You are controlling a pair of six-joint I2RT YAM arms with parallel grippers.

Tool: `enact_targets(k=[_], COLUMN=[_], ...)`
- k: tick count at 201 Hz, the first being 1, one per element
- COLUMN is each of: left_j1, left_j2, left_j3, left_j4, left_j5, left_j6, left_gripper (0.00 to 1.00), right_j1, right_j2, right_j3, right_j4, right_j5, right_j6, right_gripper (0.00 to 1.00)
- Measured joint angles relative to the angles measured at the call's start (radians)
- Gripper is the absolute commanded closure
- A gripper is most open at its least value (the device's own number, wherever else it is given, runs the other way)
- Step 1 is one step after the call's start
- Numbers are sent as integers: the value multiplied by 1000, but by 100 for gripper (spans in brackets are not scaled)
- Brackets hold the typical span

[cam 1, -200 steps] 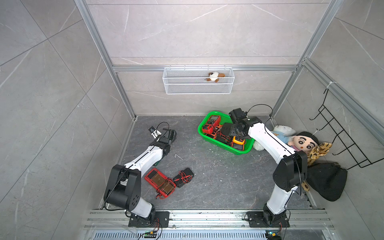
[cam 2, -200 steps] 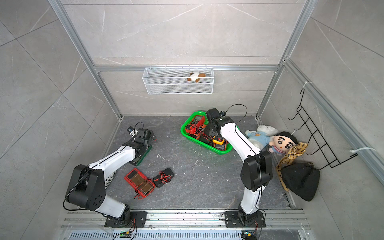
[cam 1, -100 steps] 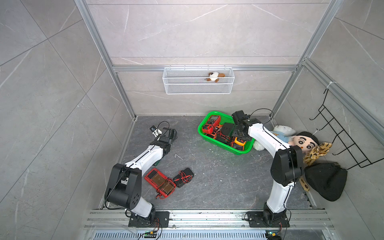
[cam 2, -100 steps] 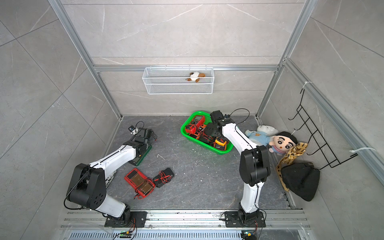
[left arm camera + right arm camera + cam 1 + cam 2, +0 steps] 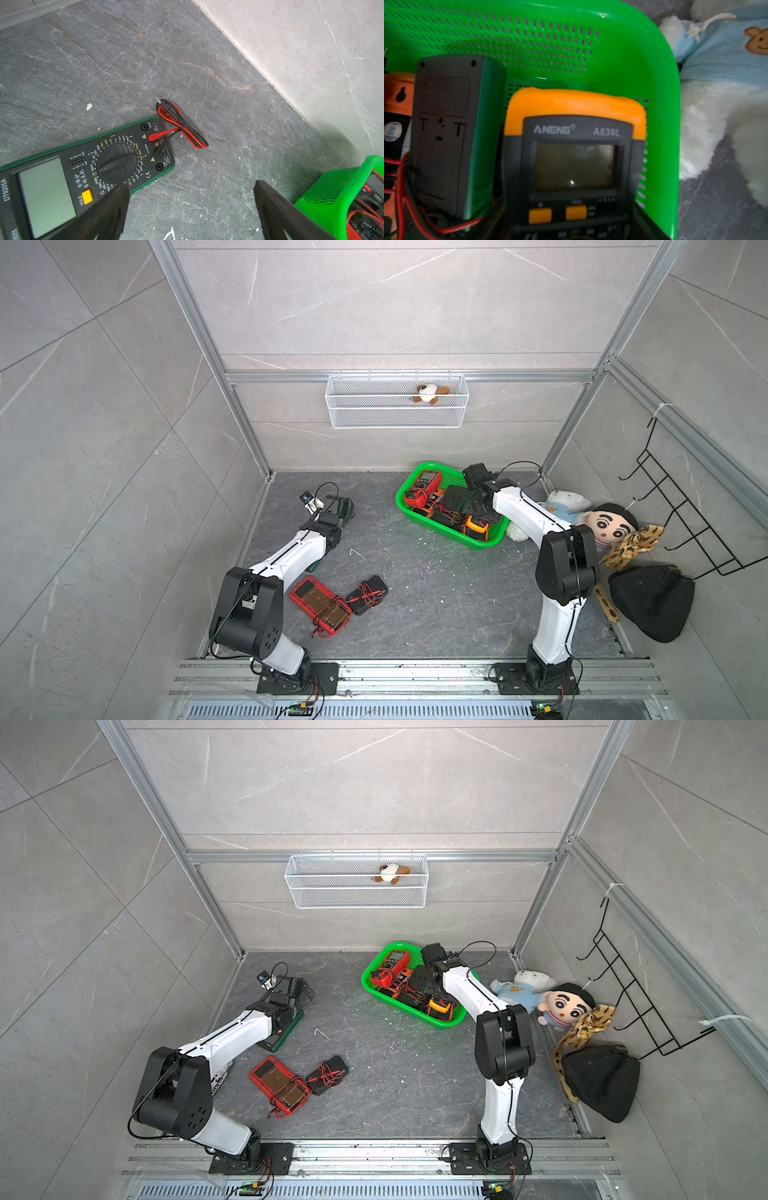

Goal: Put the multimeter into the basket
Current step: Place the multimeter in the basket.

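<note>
The green basket (image 5: 436,529) (image 5: 399,1006) stands at the back right of the floor with several multimeters and leads in it. My right gripper (image 5: 478,512) (image 5: 435,986) reaches down into it, shut on the orange multimeter (image 5: 575,158) (image 5: 477,527), which sits at the basket's near end beside a dark green-edged one (image 5: 452,133). My left gripper (image 5: 191,207) (image 5: 340,508) hangs open over bare floor. One of its fingers (image 5: 108,209) overlaps the corner of a green multimeter (image 5: 87,172) (image 5: 286,1029) lying face up, its leads (image 5: 180,124) bundled beside it.
A red multimeter (image 5: 320,605) and a black one (image 5: 368,591) with red leads lie on the floor at the front left. Plush toys (image 5: 582,514) and a black bag (image 5: 652,601) crowd the right wall. A white wire basket (image 5: 397,406) hangs on the back wall.
My right arm has shifted a little, its wrist moving lower into the basket with the orange multimeter still gripped. The left arm has hardly moved.
</note>
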Motion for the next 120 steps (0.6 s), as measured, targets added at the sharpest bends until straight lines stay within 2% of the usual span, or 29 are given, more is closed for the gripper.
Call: enact_targets(k=[38,73,100,120], left_j1=[0,0,0,0], left_j2=[3,4,9,12], left_j3=[0,0,0,0], left_j4=[0,1,1,1], left_j5=[3,5,5,5], left_j6=[0,0,0,0], left_gripper=[2,2,2,2], right_j1=[0,18,45,52], right_j2=[45,126,171,197], right_j3=[10,93,166,208], right_j4=[5,-28,-74,-116], right_j5=[-3,3,33,53], right_j6=[0,0,0,1], right_gripper=[85,83,72,61])
